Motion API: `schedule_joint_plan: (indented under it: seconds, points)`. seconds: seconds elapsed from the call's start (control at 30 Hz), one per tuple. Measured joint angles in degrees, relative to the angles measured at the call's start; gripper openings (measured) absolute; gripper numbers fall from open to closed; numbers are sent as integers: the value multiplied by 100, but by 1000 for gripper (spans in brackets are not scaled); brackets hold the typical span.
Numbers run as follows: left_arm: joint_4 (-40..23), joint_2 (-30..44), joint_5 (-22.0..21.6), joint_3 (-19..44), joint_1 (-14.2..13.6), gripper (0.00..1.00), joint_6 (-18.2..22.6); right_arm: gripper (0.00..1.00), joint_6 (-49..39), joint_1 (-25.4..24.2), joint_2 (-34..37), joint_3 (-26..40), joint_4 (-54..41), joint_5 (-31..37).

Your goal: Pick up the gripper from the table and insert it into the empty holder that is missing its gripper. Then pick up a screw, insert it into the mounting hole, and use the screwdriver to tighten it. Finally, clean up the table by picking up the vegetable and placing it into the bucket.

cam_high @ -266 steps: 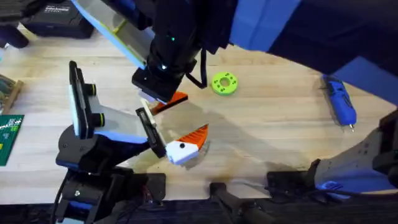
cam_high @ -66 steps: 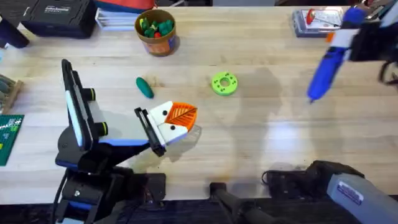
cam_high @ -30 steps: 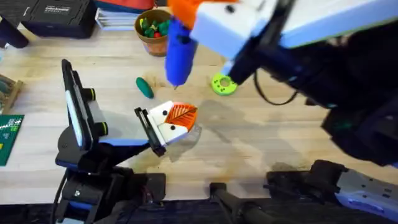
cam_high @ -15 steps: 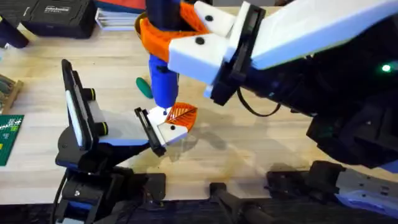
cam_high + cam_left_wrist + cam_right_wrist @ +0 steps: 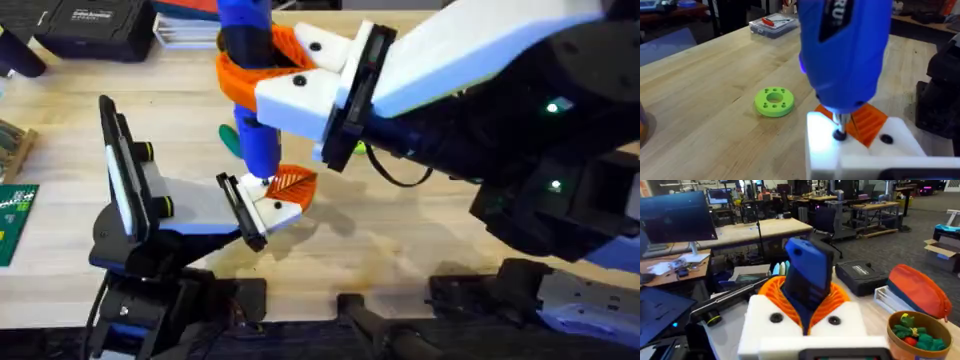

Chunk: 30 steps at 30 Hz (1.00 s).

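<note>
- Nearest the camera in the overhead view, the left arm's base sits at the lower left; its left end effector (image 5: 272, 200), white with orange ribbed pads, is held well above the tabletop (image 5: 420, 240). Its fingers are together; the tool stands in front of them.
- In the left wrist view the white body and an orange pad (image 5: 867, 122) show at the lower edge, with two dark round spots on the white part.
- The screwdriver (image 5: 255, 120) stands upright, its thin metal bit (image 5: 839, 125) touching one dark spot on the white part; what that spot is cannot be made out.
- The right end effector (image 5: 275, 75) clamps the screwdriver between orange pads; in the right wrist view the blue body (image 5: 807, 277) rises between the two pads.
- The right arm (image 5: 480, 110) crosses the middle, large and dark, hiding much of the tabletop behind it.
- Just behind the screwdriver, most of the dark green vegetable (image 5: 230, 137) shows; the rest is covered.
- The lime-green disc (image 5: 774, 101) lies flat on the wood, apart from the end effectors; its small holes ring a larger centre hole. In the overhead view only a sliver (image 5: 357, 149) shows beneath the arm.
- Farther back, the bucket (image 5: 917, 330) holds green, yellow and red pieces and is cut off by the picture's edge.
- A black case (image 5: 860, 275) and a red pouch (image 5: 917, 292) lie beside it.
- A clear box (image 5: 771, 25) sits at the far tabletop edge.
</note>
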Motion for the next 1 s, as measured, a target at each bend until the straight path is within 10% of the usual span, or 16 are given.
schedule_joint_plan:
  seconds: [1.0]
  points:
    - [-3,2,0,0,0,4,-4,28,-99,0,154,2,108,5]
